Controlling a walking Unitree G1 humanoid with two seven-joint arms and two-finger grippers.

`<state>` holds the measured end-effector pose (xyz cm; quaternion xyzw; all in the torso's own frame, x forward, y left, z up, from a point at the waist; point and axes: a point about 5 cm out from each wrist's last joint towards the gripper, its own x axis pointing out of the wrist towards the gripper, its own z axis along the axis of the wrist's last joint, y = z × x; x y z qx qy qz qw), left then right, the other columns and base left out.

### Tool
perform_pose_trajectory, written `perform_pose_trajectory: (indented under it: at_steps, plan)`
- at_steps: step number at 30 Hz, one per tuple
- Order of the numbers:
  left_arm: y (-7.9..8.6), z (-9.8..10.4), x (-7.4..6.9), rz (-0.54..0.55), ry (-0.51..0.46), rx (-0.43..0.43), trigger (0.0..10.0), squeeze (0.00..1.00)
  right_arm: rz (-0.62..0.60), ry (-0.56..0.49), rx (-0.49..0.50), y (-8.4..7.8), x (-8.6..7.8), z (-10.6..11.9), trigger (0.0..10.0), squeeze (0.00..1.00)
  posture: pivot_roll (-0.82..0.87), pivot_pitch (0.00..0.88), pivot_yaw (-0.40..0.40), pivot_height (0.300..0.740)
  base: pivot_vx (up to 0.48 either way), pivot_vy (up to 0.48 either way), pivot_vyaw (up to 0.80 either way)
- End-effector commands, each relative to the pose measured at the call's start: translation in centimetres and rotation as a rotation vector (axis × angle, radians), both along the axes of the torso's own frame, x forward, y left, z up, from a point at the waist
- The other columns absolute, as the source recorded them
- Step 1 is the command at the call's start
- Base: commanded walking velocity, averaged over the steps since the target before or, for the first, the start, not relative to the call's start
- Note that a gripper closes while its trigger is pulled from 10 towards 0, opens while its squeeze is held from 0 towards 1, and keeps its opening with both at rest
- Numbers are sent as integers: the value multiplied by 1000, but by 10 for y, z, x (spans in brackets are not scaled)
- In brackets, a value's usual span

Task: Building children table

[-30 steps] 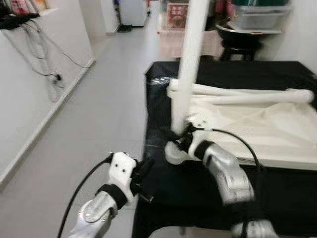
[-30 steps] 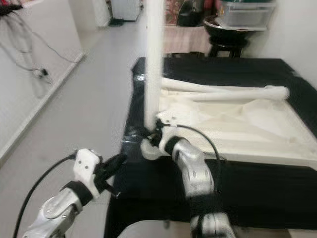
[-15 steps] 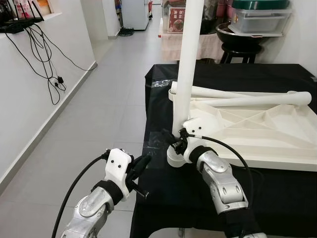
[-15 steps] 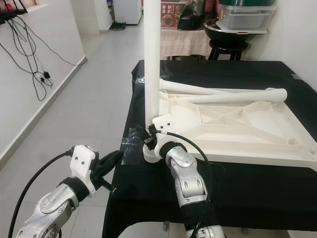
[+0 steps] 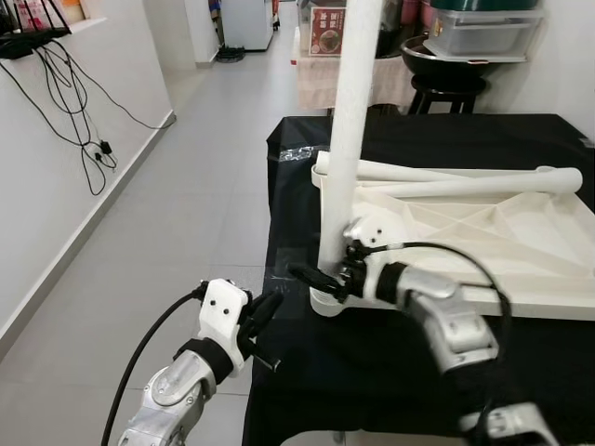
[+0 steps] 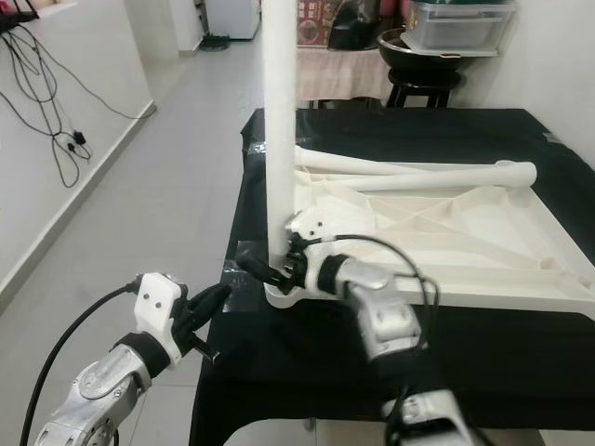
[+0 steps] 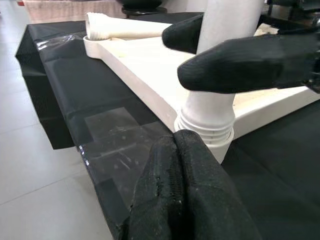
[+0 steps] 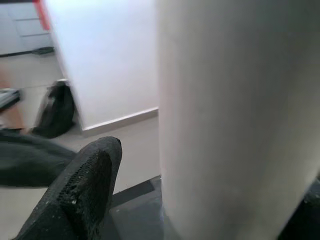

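Left eye view: the right gripper (image 5: 321,277) brackets the base of the upright white table leg (image 5: 348,130), one finger on each side, at the corner socket (image 5: 327,299) of the inverted white tabletop (image 5: 483,237). Two loose legs (image 5: 446,178) lie beyond it on the tabletop. The left gripper (image 5: 265,311) hangs off the table edge, near the socket, carrying nothing.

Right eye view: same arrangement; the black-covered work table (image 6: 307,390) supports the assembly.

Left wrist view: the left fingers (image 7: 190,200) are pressed together, empty; the leg's threaded collar (image 7: 205,122) sits just ahead.

Right wrist view: the leg stands between the spread fingers (image 8: 80,185); contact cannot be confirmed.

Step in hand, by judgement: seating the first leg. Next: grip and turn it home.
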<state>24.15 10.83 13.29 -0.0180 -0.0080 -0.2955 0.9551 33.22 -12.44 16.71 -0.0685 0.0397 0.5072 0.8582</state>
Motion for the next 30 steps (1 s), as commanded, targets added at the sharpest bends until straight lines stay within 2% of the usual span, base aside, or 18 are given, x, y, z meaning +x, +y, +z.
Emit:
perform_pose_trajectory:
  at_steps: [1, 4, 8, 9, 11, 12, 18, 24, 25, 26, 27, 28, 29, 30]
  plan:
    - [2, -2, -1, 9, 8, 6, 10000, 0, 92, 28, -5, 1, 3, -1, 10000, 0, 23, 37, -6, 740, 0, 0, 0]
    - [2, -3, -3, 9, 11, 5, 10000, 0, 102, 41, -16, -4, 14, 4, 10000, 0, 27, 40, -4, 740, 0, 0, 0]
    - [2, -3, -3, 8, 11, 5, 10000, 0, 108, 44, -17, -5, 15, 4, 10000, 0, 27, 40, -4, 740, 0, 0, 0]
    - [1, -3, -4, 5, 14, 5, 10000, 0, 112, 67, -14, -6, 19, 4, 1137, 0, 35, 44, -3, 740, 0, 0, 0]
    - [1, -3, -5, 3, 15, 5, 10000, 0, 114, 82, -11, -7, 22, 3, 1137, 0, 37, 44, -4, 740, 0, 0, 0]
    - [1, -3, -5, 1, 17, 5, 10000, 0, 125, 88, -10, -8, 23, 2, 0, 0, 41, 47, -3, 740, 0, 0, 0]
    - [0, -4, -7, -1, 21, 5, 10000, 0, 140, 104, 8, -15, 25, -1, 0, 0, 39, 50, 0, 740, 0, 0, 0]
    - [-1, -4, -7, -4, 22, 2, 10000, 0, 95, 94, 9, -22, 23, -4, 0, 0, 34, 54, -9, 740, 0, 0, 0]
    - [-1, -3, -8, -5, 22, 1, 10000, 0, 19, 88, -18, -24, 20, -11, 0, 0, 30, 60, -11, 740, 0, 0, 0]
    - [-1, -3, -8, -5, 22, 1, 10000, 0, 19, 88, -18, -24, 20, -11, 0, 0, 30, 60, -11, 740, 0, 0, 0]
    - [-1, -3, -9, -4, 21, 0, 10000, 0, -104, 88, -38, -23, 17, -21, 0, 0, 25, 65, -13, 740, 0, 0, 0]
    - [0, -2, -9, -1, 20, -1, 10000, 0, -380, 84, -20, -15, 12, -30, 0, 0, 23, 73, -11, 740, 0, 0, 0]
    - [0, -2, -9, -1, 20, -1, 10000, 0, -380, 84, -20, -15, 12, -30, 0, 0, 23, 73, -11, 740, 0, 0, 0]
    - [2, -1, -10, 1, 19, -2, 10000, 0, -532, 183, 22, 1, -12, -47, 0, 0, 10, 86, 0, 740, 0, 0, 0]
